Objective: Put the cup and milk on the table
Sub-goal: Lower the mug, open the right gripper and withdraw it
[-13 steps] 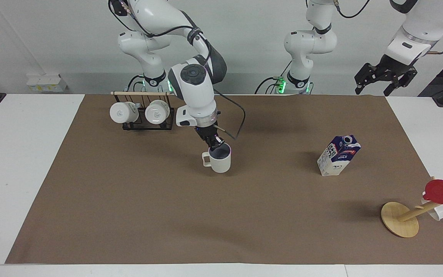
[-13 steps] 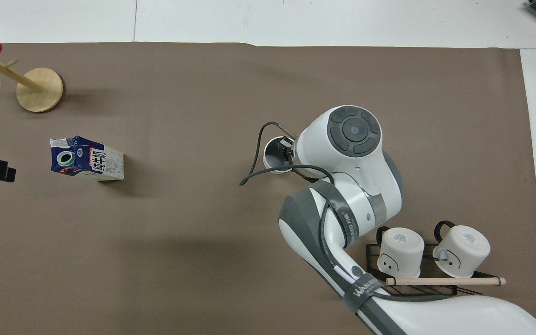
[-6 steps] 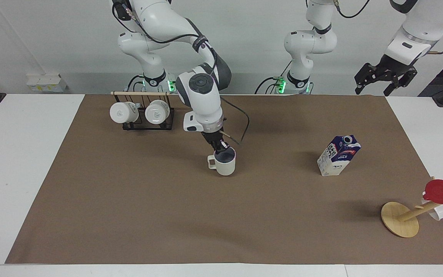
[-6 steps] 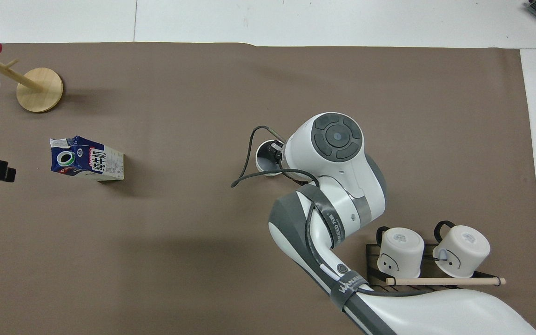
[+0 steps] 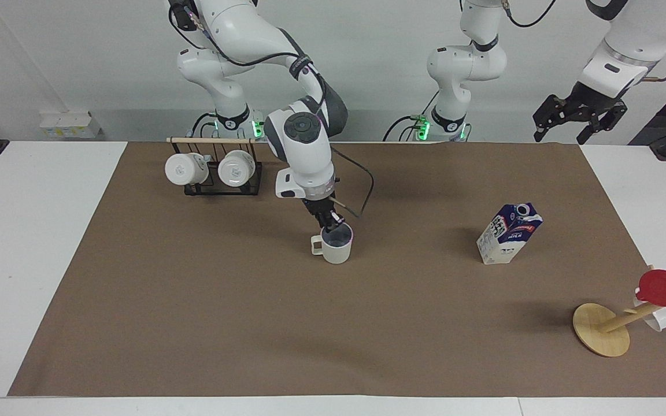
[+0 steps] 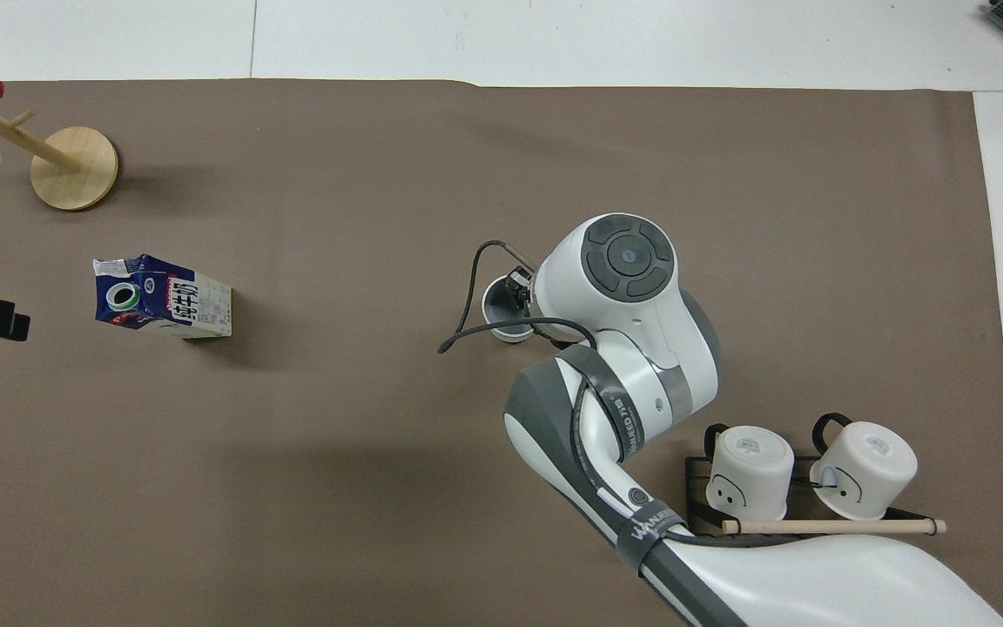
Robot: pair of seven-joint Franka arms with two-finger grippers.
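- Small off-white mug w/ one loop handle and grey-blue inside (image 5: 336, 248) stands upright on the brown paper-like sheet over the white bench (image 5: 206, 323), about mid-sheet, somewhat toward the robots' edge.
- Right hand (image 5: 330, 222) is at the mug's rim, on the side nearest the robots, one finger seemingly inside. Can't tell if it grips or has let go.
- Small dark-blue-and-white gable-top milk carton w/ round white cap (image 5: 509, 233) stands on the sheet toward the left arm's end, well apart from the mug.
- Left hand (image 5: 578, 118), fingers spread wide and holding nothing, waits above that end's robot-side corner.
- Step, as judged: releasing the mug. Best to open fully, then lift straight up so no finger drags the rim and tips it.
- Black wire rack w/ two white mugs (image 5: 213, 170) sits nearby; keep the retreat clear of it.
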